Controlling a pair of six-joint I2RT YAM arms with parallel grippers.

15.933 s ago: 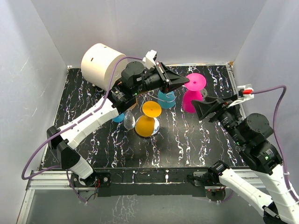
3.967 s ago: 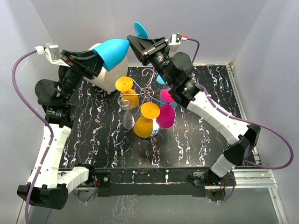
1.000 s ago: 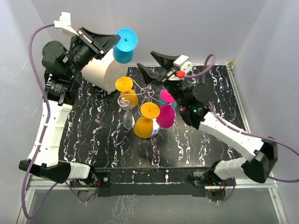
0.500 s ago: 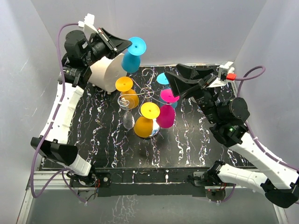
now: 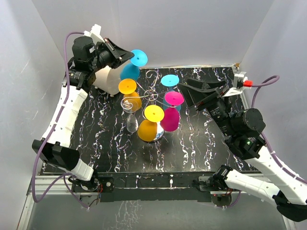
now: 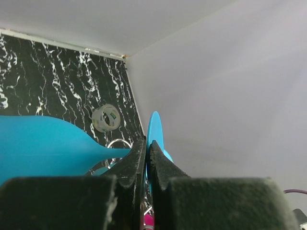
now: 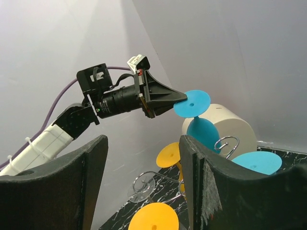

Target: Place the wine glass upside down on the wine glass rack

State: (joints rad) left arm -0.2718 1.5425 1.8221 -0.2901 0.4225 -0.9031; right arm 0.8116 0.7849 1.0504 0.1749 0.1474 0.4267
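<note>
My left gripper (image 5: pixel 128 56) is shut on the flat foot of a blue wine glass (image 5: pixel 129 71), held upside down, bowl down, above the back left of the wine glass rack (image 5: pixel 152 92). In the left wrist view the fingers (image 6: pixel 139 158) pinch the blue foot (image 6: pixel 155 132), and the bowl (image 6: pixel 48 148) lies to the left. The wire rack carries several upside-down glasses: two yellow (image 5: pixel 153 115), one magenta (image 5: pixel 171 111), one blue (image 5: pixel 169 80), one clear (image 5: pixel 132 123). My right gripper (image 5: pixel 190 91) is open and empty, right of the rack. The right wrist view shows the held glass (image 7: pixel 201 132) beside a free spiral arm (image 7: pixel 226 143).
A big cream cylinder (image 5: pixel 108 79) stands at the back left, just behind the held glass. A tape roll (image 6: pixel 105 117) lies on the black marbled table (image 5: pixel 201 139) near the back wall. White walls enclose the table on three sides.
My left gripper has brought the blue glass down and nearer the rack's back left. My right arm has drawn back to the right, away from the rack.
</note>
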